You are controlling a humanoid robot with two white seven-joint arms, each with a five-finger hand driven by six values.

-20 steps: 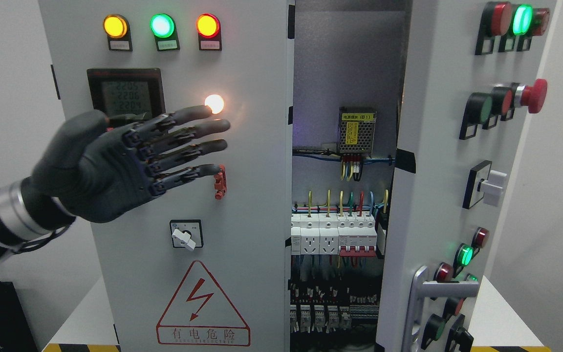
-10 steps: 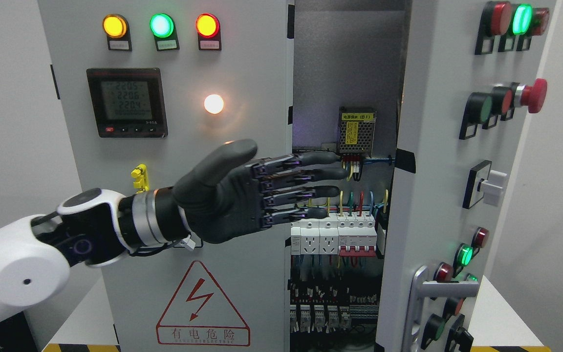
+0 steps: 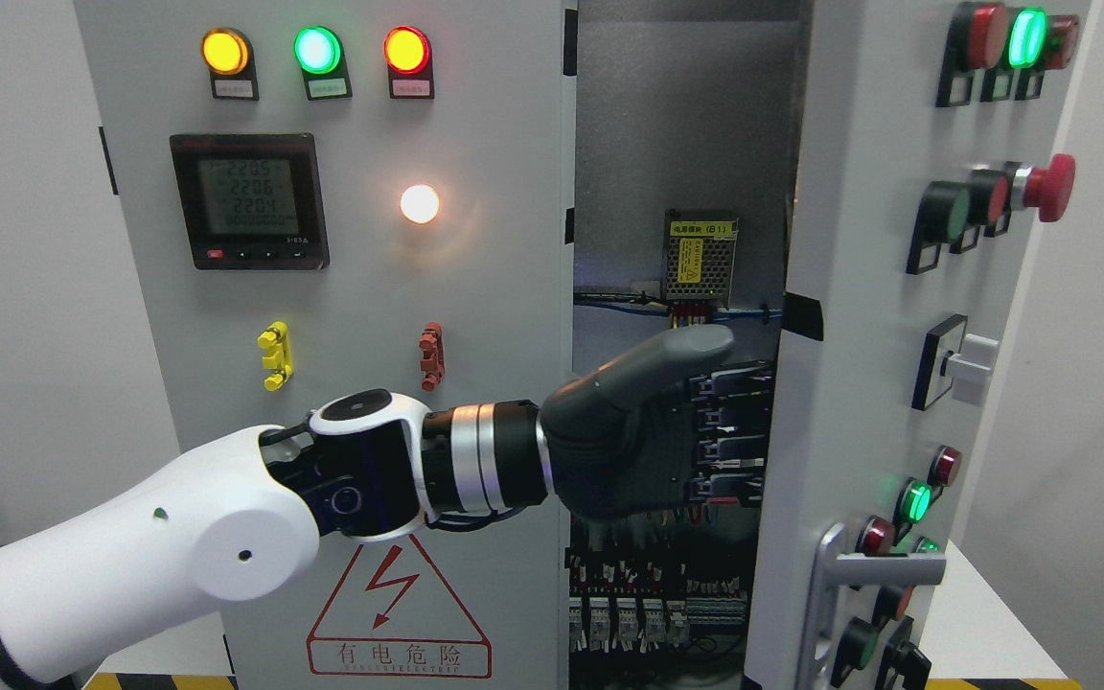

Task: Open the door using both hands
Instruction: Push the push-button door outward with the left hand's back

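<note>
The grey cabinet's right door [image 3: 859,316] stands partly open, swung outward, showing wiring and breakers inside [image 3: 696,259]. Its silver handle [image 3: 839,575] is low on the door. The left door [image 3: 494,287], with a meter and lamps, is shut. My left hand [image 3: 667,431] reaches across from the lower left into the gap between the doors. Its fingers [image 3: 729,422] stretch straight toward the right door's inner edge, which hides their tips, and the thumb points right and slightly up. The hand grips nothing that I can see. My right arm is out of view.
The cabinet stands on a white table [image 3: 983,613] with a yellow-black striped front edge. Push buttons, a red emergency knob [image 3: 1050,187] and a rotary switch [image 3: 959,369] stick out of the right door. A plain wall lies on both sides.
My left hand has travelled right and down, from the left door's front into the gap and up to the right door's inner edge. The right door has shifted very slightly.
</note>
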